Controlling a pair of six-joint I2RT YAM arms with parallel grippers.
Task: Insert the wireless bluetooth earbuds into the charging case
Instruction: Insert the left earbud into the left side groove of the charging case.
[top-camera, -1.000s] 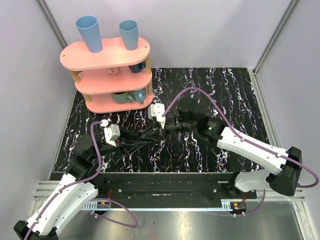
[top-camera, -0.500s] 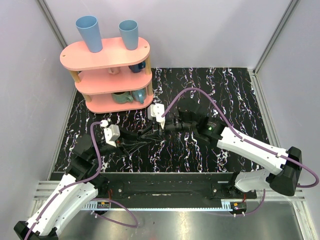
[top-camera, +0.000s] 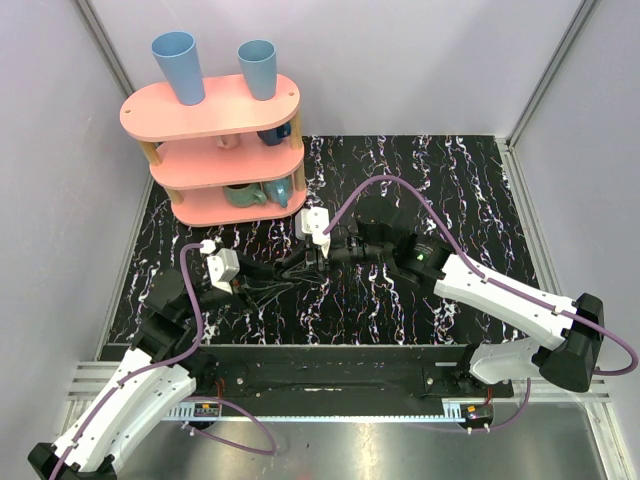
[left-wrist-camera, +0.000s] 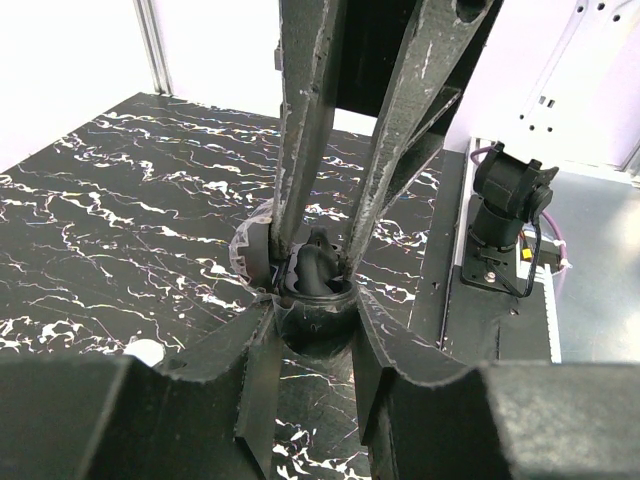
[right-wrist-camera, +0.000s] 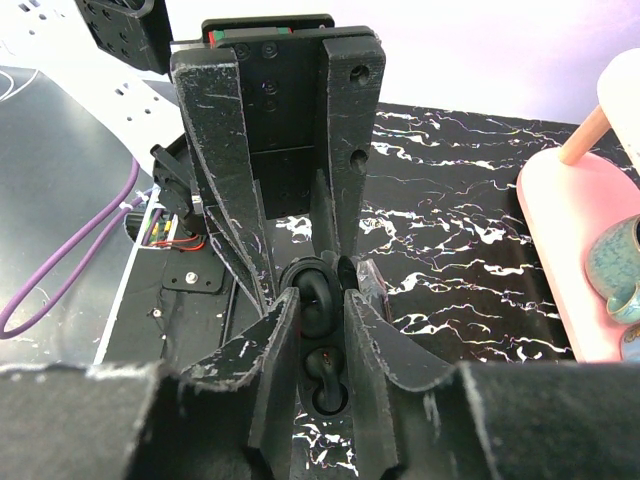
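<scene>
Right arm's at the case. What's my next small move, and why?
Probably ease the right gripper down a touch: it pinches a dark earbud just above the open charging case held by the left gripper, and it doesn't look seated.

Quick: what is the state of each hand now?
Left hand: closed on the dark charging case.
Right hand: closed on a dark earbud.

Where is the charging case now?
Left wrist view: the charging case, dark and rounded, sits between the fingertips of the left hand, the right hand meeting it from opposite, mid-table by the pink shelf.
</scene>
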